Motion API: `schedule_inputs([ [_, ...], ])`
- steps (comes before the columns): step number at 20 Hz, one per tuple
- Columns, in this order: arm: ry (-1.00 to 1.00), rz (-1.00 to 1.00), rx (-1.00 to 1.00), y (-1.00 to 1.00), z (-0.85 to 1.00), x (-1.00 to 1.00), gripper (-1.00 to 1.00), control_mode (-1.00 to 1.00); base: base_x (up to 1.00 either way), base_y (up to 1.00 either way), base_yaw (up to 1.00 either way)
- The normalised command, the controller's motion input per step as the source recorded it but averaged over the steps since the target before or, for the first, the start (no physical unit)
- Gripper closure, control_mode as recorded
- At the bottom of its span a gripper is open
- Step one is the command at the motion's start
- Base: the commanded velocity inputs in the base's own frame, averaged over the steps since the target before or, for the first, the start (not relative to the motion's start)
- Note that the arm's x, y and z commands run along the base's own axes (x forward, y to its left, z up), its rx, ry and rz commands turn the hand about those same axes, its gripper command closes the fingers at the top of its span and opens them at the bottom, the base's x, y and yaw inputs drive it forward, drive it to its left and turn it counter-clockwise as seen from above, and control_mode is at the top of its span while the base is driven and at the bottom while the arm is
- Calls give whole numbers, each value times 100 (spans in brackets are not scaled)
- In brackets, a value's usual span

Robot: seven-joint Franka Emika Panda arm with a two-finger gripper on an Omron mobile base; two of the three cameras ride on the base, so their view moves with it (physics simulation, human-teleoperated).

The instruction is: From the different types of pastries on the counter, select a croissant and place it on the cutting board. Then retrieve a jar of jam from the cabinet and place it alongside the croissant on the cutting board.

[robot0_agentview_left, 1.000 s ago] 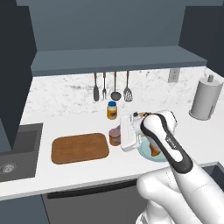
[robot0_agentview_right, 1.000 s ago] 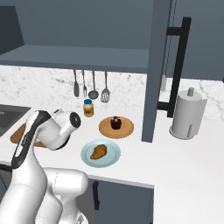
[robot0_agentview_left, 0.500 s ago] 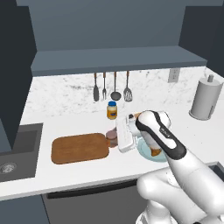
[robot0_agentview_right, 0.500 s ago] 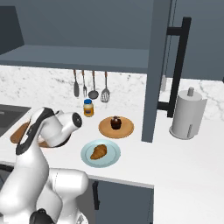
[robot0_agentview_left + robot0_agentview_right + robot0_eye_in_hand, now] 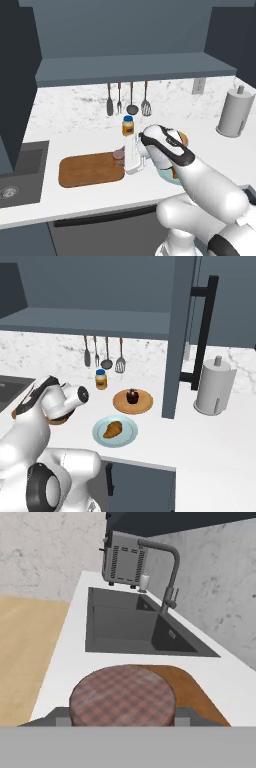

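One jar of jam (image 5: 122, 696) sits clamped in my end effector (image 5: 131, 159), right over the near corner of the cutting board (image 5: 87, 170), so I reckon it just goes straight down. Board's long axis runs off toward the sink (image 5: 125, 627). Croissant (image 5: 113, 429) is on its plate (image 5: 131, 432), well off to my right.

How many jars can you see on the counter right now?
1. A yellow jar with a blue lid stands by the backsplash under the hanging utensils. The jam jar is held over the cutting board's right end, in the gripper. The arm could hide others.
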Motion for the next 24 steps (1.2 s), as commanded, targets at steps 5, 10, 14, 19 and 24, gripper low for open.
schedule_inputs([
  [5, 0, 0, 0, 0, -14, 50, 100, -100, 0, 0, 0],
  [10, -4, 4, 0, 0, -21, 38, 100, -100, 0, 0, 0],
  [14, -2, 11, 0, 0, -29, 10, 100, -100, 0, 0, 0],
  [19, -1, 9, 0, 0, -35, 17, 100, -100, 0, 0, 0],
  [24, 0, 0, 0, 2, -35, 52, 100, -100, 0, 0, 0],
])
